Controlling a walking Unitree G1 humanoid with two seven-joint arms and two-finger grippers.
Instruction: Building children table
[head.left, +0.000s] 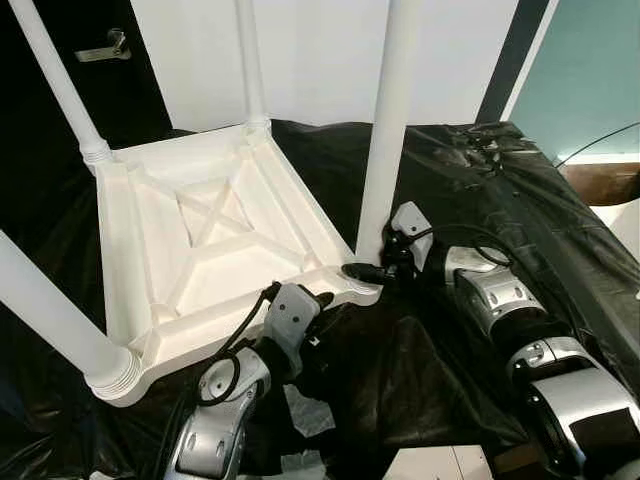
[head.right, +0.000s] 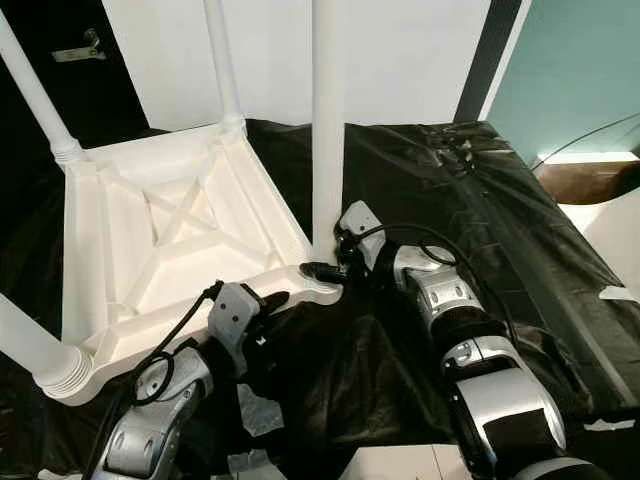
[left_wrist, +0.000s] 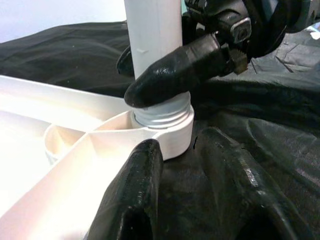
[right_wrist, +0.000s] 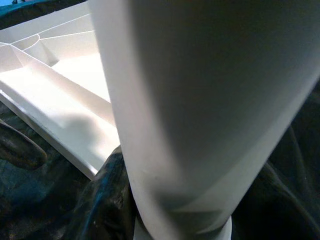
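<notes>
white table leg clasped by right gripper; left gripper spread at tabletop rim.

White plastic children's table, upside down on black sheeting; underside ribbed, with an X brace at centre. Four round white legs stand up from the corners: far-left leg, far-right leg, near-left leg, near-right leg. Threaded collars show at the sockets. Near-right leg upright, seated in its corner socket.
</notes>
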